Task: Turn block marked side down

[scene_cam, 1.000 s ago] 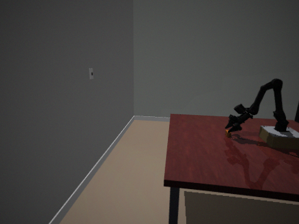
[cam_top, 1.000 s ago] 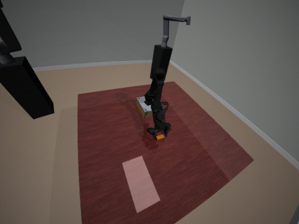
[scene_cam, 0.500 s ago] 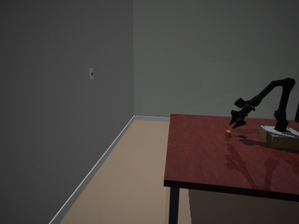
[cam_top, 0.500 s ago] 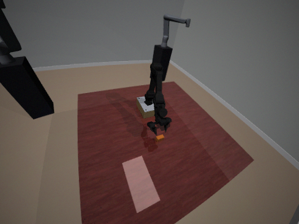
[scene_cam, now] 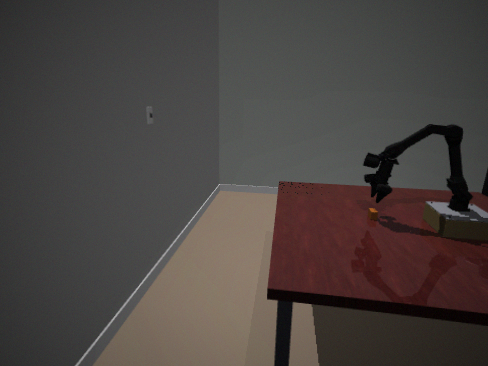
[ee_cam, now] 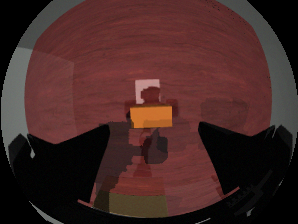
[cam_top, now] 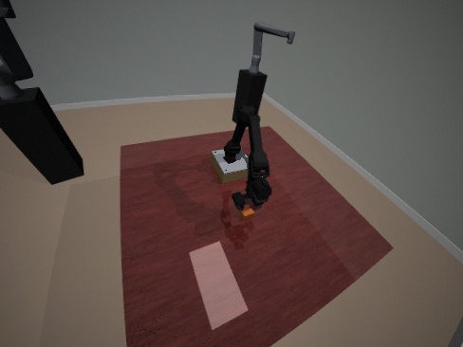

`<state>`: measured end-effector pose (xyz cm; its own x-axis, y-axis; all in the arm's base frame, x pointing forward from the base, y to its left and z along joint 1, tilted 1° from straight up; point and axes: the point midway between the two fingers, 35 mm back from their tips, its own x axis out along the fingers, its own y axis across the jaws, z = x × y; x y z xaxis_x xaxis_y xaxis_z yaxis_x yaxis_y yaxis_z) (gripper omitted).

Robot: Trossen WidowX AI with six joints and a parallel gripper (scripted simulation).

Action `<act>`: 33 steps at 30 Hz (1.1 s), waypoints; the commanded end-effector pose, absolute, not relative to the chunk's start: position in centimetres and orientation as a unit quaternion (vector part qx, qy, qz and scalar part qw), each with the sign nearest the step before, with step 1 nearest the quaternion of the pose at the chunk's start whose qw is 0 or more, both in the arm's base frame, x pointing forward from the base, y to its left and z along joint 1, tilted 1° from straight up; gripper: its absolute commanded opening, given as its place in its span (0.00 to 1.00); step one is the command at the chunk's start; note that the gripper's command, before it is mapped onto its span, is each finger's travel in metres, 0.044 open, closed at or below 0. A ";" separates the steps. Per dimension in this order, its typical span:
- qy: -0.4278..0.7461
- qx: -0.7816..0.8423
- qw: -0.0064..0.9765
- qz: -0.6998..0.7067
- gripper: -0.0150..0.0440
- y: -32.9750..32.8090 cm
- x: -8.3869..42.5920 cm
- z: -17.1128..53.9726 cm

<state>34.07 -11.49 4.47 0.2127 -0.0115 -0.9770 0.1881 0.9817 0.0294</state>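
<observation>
A small orange block (cam_top: 248, 213) (scene_cam: 373, 214) (ee_cam: 151, 116) lies on the dark red table (cam_top: 152, 265) (scene_cam: 320, 250) (ee_cam: 150, 50). Its faces in view look plain orange; I cannot make out a marked side, and its underside is hidden. My gripper (cam_top: 248, 205) (scene_cam: 376, 198) (ee_cam: 154, 128) is open and empty, with its fingers wide apart. It hangs above the table, a little above the block and slightly toward the arm's base, pointing down. In the wrist view the block shows between and slightly beyond the fingertips, its long side running across the view. The fingers do not touch it.
The arm's base stands on a low box (cam_top: 234, 176) (scene_cam: 465, 230) with a pale top, behind the block. A pale rectangle (cam_top: 218, 284) (ee_cam: 141, 85) lies on the table on the block's far side from the base. The arm's shadow falls on the table.
</observation>
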 end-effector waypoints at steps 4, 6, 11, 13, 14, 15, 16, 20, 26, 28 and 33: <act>0.692 0.071 0.716 -0.059 1.00 -11.4 34.6 5.7; 0.692 0.071 0.716 -0.059 1.00 -11.4 34.6 5.7; 0.692 0.071 0.716 -0.059 1.00 -11.4 34.7 3.3; 0.692 0.071 0.716 -0.059 1.00 -11.3 34.7 2.2; 0.692 0.071 0.716 -0.059 1.00 -11.3 34.7 2.2; 0.692 0.071 0.716 -0.059 1.00 -11.3 34.7 2.2; 0.692 0.071 0.716 -0.059 1.00 -11.3 34.7 2.2; 0.692 0.071 0.716 -0.059 1.00 -11.3 34.7 1.2; 0.692 0.071 0.716 -0.059 1.00 -11.2 34.7 0.7; 0.692 0.071 0.716 -0.059 1.00 -11.2 34.7 0.5; 0.692 0.071 0.716 -0.059 1.00 -11.2 34.7 -0.4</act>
<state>34.96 -11.30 0.47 0.0477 0.0143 -0.9988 0.1789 0.9836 0.0226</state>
